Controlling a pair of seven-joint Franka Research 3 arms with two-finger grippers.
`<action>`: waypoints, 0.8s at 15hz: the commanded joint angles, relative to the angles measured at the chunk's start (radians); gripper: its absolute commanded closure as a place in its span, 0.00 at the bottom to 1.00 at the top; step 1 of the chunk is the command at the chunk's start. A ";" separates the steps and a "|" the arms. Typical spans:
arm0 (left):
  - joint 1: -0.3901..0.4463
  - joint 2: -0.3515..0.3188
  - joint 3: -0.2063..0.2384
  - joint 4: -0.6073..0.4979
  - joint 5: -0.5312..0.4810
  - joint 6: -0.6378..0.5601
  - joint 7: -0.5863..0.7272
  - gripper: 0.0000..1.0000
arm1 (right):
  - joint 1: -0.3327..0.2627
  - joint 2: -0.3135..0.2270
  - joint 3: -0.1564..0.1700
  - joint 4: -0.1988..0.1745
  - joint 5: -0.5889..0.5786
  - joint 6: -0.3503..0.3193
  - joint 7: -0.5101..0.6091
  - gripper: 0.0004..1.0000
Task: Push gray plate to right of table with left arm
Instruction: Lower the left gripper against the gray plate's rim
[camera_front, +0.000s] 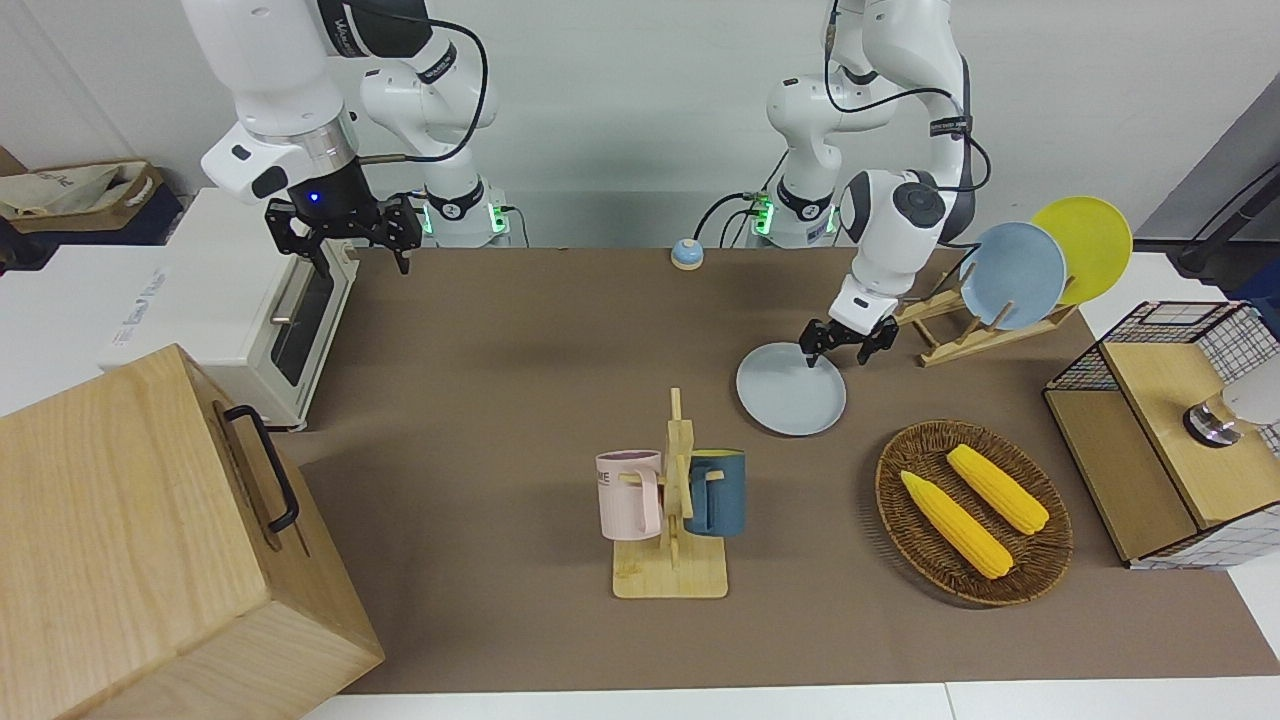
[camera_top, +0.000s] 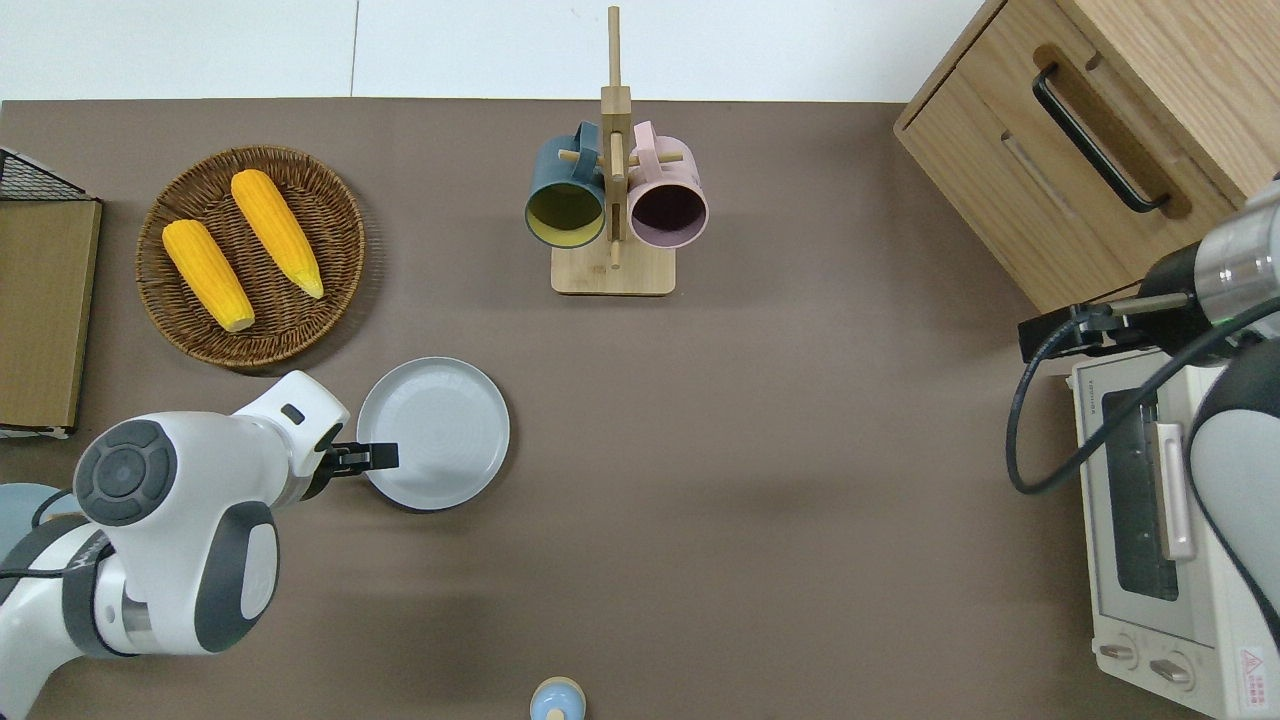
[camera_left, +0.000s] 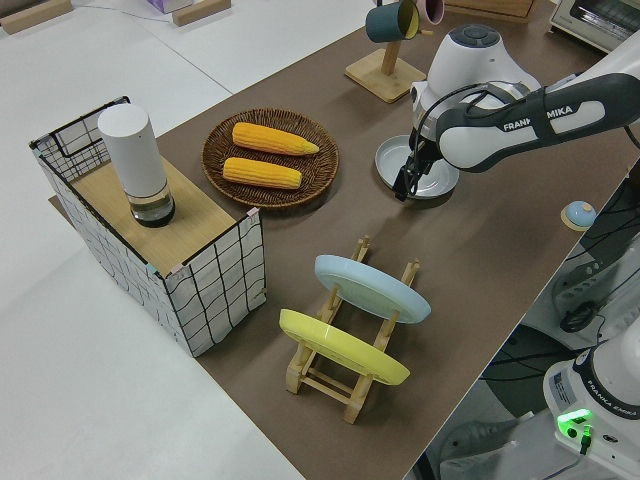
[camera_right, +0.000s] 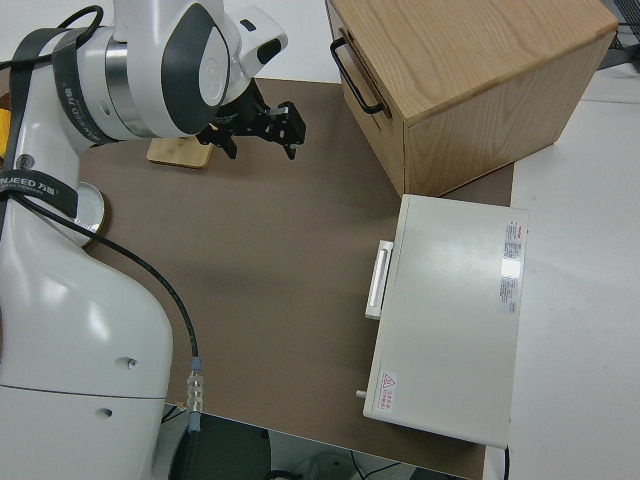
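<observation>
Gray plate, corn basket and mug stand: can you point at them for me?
gray plate (camera_top: 440, 425), overhead view, bare middle.
corn basket (camera_top: 330, 215), overhead view, woven rim.
mug stand (camera_top: 613, 278), overhead view, wooden base.

front: across the table (camera_front: 500, 400), facing the robots
overhead: straight down
left side: raised, diagonal from the left end
right side: above the right arm
shared: table
</observation>
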 joint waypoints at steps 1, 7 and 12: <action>-0.013 0.016 0.009 -0.021 -0.013 0.043 -0.008 0.00 | -0.001 -0.006 0.000 0.001 0.007 -0.010 0.003 0.02; -0.013 0.042 0.009 -0.021 -0.013 0.069 -0.008 0.00 | -0.001 -0.006 0.000 0.001 0.007 -0.010 0.003 0.02; -0.010 0.044 0.009 -0.021 -0.013 0.069 -0.006 0.00 | -0.001 -0.006 0.000 0.003 0.007 -0.010 0.003 0.02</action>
